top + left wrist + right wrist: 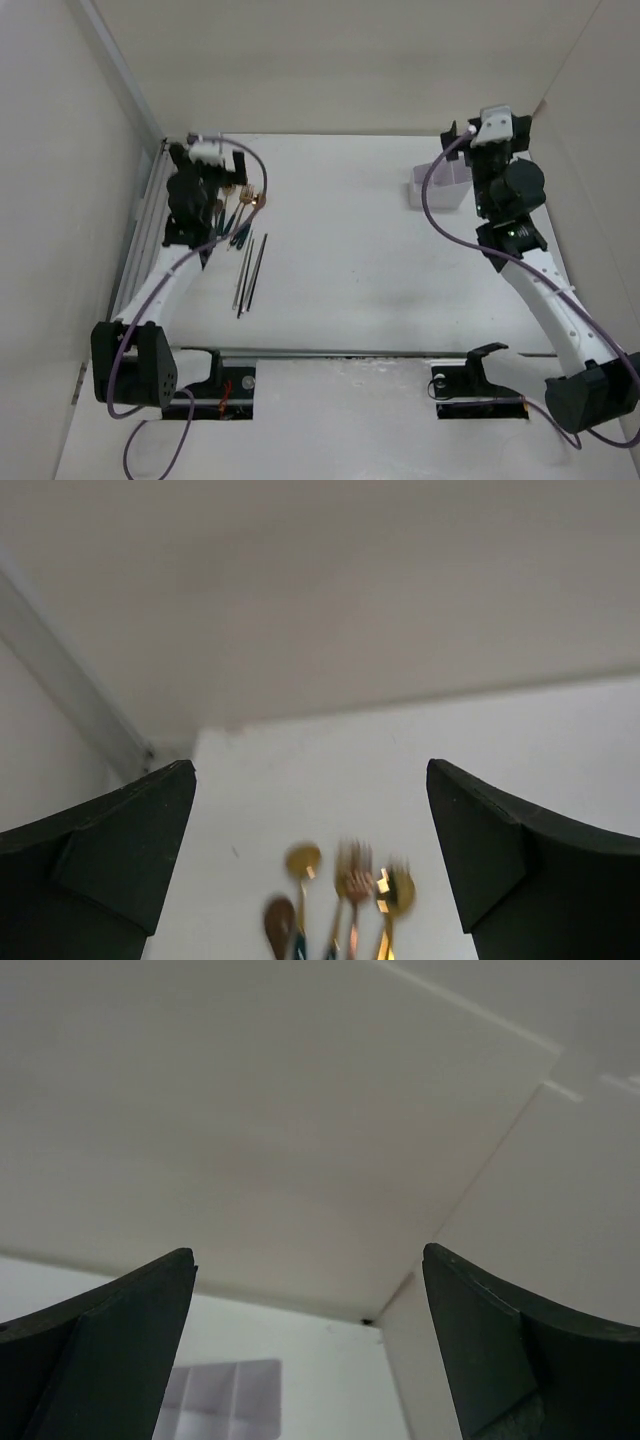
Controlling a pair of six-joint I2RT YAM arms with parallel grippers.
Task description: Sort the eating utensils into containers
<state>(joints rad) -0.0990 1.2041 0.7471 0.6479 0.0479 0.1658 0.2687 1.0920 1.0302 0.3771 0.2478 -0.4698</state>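
Both wide, empty, we see: left hand (310, 770) over spoons and forks (350, 875), chopsticks (253, 275) alongside, well left of box (435, 192); right hand (310, 1255) just beside box.

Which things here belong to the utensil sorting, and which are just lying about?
Part of the job: gold-headed spoons and forks; chopsticks; white divided box.
Just there: purple cables; metal rail along the table's left edge.
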